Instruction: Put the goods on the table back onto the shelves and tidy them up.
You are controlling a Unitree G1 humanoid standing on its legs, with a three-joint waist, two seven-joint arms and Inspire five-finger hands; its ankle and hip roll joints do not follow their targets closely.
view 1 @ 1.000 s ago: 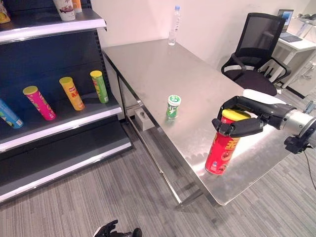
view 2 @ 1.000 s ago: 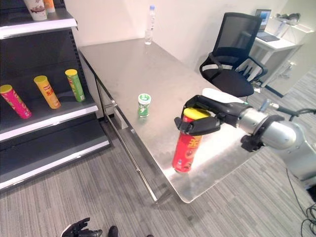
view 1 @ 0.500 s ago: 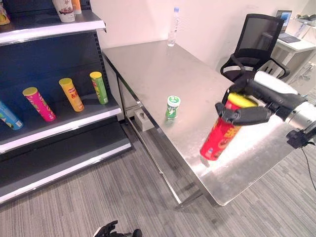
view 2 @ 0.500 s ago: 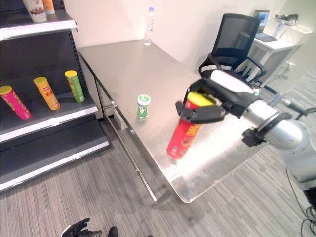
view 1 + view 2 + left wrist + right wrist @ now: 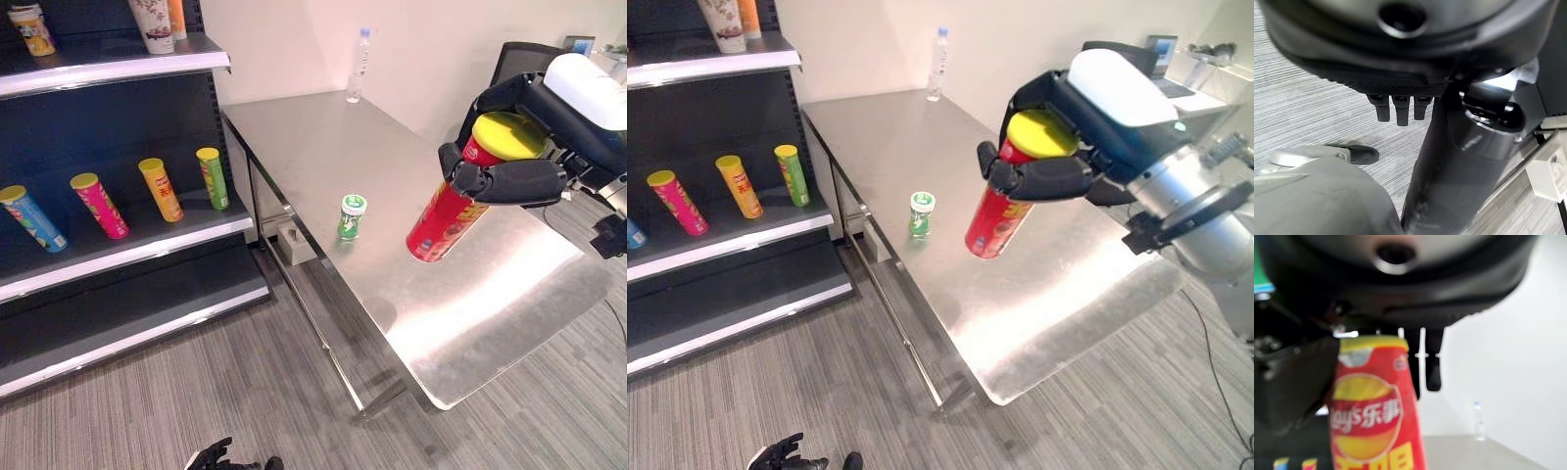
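A tall red crisp can [image 5: 443, 213] with a yellow lid hangs tilted in the air above the steel table [image 5: 470, 294], lid end up. My right hand [image 5: 509, 181] is shut on its upper end, fingers and thumb wrapped just below the lid; the right wrist view shows the red crisp can [image 5: 1374, 421] close against the palm. A short green can [image 5: 350, 216] stands upright near the table's left edge. My left hand [image 5: 220, 458] hangs low by the floor, fingers [image 5: 1397, 108] relaxed and holding nothing.
The dark shelf unit [image 5: 127, 250] stands left of the table. Its middle board carries blue, pink, orange and green cans [image 5: 162, 188] standing upright. Cups stand on the top board [image 5: 118, 64]. A clear bottle [image 5: 361, 61] stands at the table's far end, and an office chair [image 5: 514, 61] beyond.
My right hand has lifted the red can off the table, raising it and tipping its base toward the shelves. The camera has shifted a little; the green can stays put.
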